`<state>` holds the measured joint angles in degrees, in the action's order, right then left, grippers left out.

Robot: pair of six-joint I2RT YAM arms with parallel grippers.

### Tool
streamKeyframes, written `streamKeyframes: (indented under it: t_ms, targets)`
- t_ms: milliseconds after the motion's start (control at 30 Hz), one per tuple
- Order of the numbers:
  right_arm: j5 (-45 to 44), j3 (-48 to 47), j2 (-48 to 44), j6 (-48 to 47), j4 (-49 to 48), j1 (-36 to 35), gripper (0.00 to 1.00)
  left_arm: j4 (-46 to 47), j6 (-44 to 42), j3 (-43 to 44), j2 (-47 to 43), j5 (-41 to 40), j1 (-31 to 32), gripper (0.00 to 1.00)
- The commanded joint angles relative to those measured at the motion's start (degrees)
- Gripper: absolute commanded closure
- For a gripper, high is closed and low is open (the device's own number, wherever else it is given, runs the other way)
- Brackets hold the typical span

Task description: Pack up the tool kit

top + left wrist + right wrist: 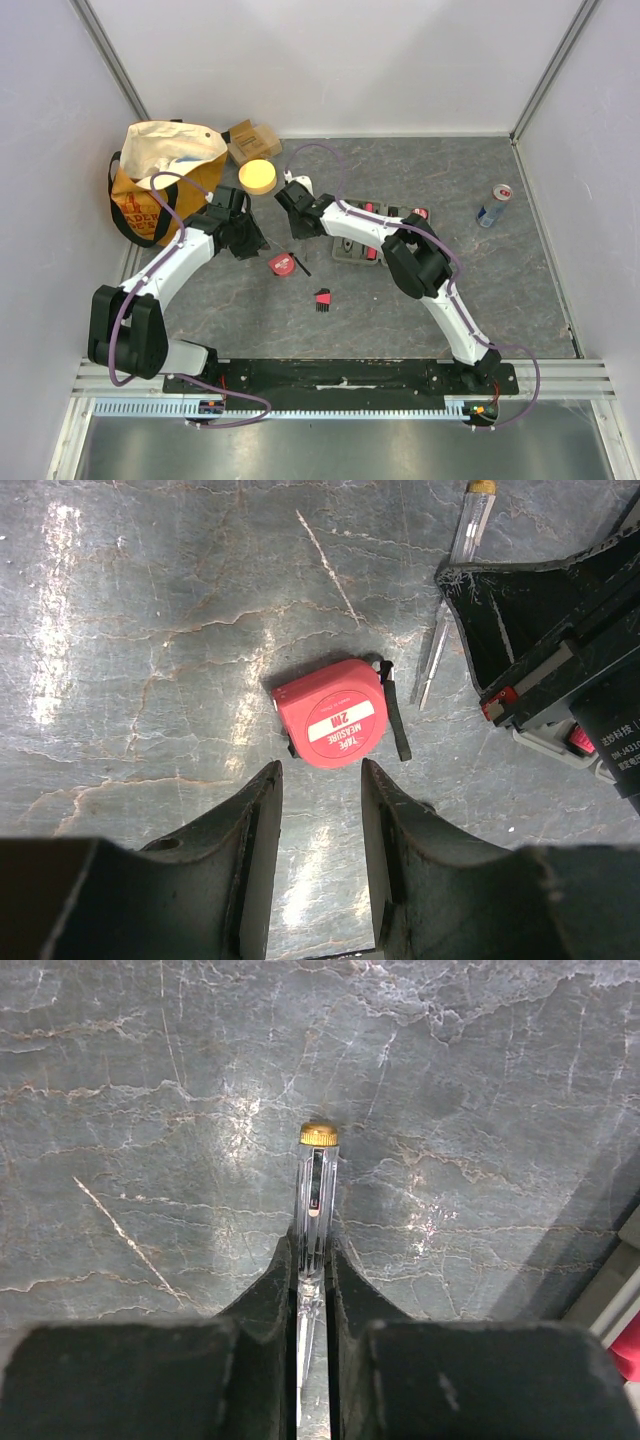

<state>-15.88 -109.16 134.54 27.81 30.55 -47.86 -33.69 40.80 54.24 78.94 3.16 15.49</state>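
Note:
My right gripper [311, 1250] is shut on a clear tester screwdriver [316, 1185] with a brass cap, holding it over the grey marbled table. In the left wrist view the screwdriver [455, 570] slants down out of the right gripper [540, 650]. My left gripper [320, 780] is open and empty, just short of a red tape measure [332, 713] lying flat on the table. From above, the tape measure [281, 263] lies between both grippers, left [250, 240] and right [296, 215]. The grey-green case [350, 252] is mostly hidden under the right arm. A red-and-black hex key set [322, 297] lies nearer.
An orange-and-cream tote bag [160, 180] stands at the back left, with a brown cardboard box [250, 140] and a yellow tape roll [258, 176] beside it. A drink can [492, 205] stands at the right. White walls enclose the table.

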Motion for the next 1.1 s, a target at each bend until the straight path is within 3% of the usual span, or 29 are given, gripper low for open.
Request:
streamKeyframes:
  t_ms: [0, 267, 633, 800, 1067]
  targets:
    - [-2.75, -2.28, 0.38, 0.49, 2.24, -0.22, 0.92, 1.96, -2.74, 0.08, -0.63, 0.45, -0.37, 0.57]
    - [-8.99, -5.36, -9.28, -3.11, 7.51, 1.79, 0.96, 3.02, -3.71, 1.04, -0.36, 2.02, -0.46, 0.57]
    - [-9.26, 16.07, -27.04, -2.41, 5.93, 14.97, 0.94, 7.32, -2.65, 3.86, 2.88, 7.56, -0.37, 0.57]
    - [-6.45, 21.97, -28.55, -2.41, 4.35, 20.08, 0.93, 8.73, -2.56, 4.47, 4.21, 8.88, -0.28, 0.58]
    - [-7.50, 24.79, -25.56, -0.48, 4.52, 22.54, 0.92, 9.00, -2.48, 4.91, 5.79, 9.76, -0.46, 0.58]
